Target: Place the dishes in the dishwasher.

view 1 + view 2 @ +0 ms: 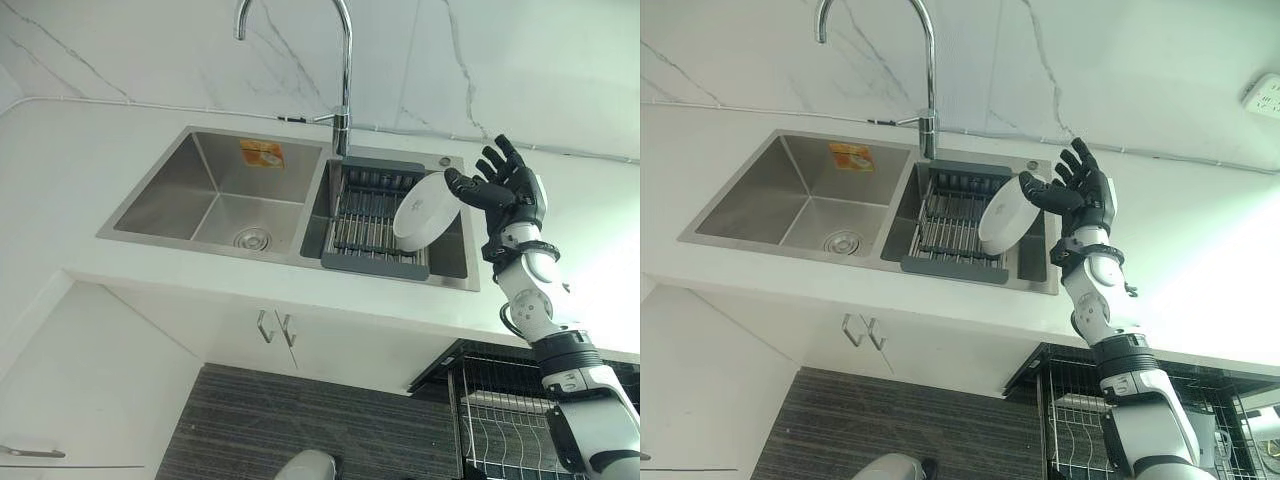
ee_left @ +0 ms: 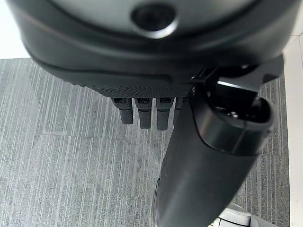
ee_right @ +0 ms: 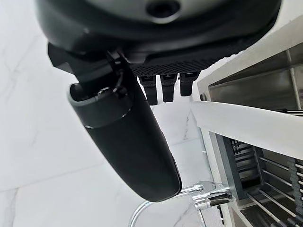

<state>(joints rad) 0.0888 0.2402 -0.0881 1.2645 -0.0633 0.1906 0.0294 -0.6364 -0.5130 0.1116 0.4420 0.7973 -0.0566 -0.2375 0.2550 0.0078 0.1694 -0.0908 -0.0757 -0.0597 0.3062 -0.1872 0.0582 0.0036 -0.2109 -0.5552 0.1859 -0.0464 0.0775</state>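
A white bowl (image 1: 425, 212) stands tilted on its edge at the right end of a dark dish rack (image 1: 362, 215) in the sink's right basin. My right hand (image 1: 510, 190) is raised just to the right of the bowl, open with fingers spread, its thumb reaching to the bowl's upper rim. In the right wrist view the bowl's white rim (image 3: 251, 125) runs past the straight fingers (image 3: 163, 87), with no finger curled round it. My left hand (image 2: 142, 61) hangs open over the grey striped floor. The dishwasher's wire rack (image 1: 505, 415) is pulled out at the lower right, under the counter.
The steel sink's left basin (image 1: 215, 190) has a drain and an orange label on its back wall. A tall curved tap (image 1: 345, 70) rises behind the rack. Cabinet handles (image 1: 275, 327) sit below the white counter edge. A wall socket (image 1: 1262, 97) is at the far right.
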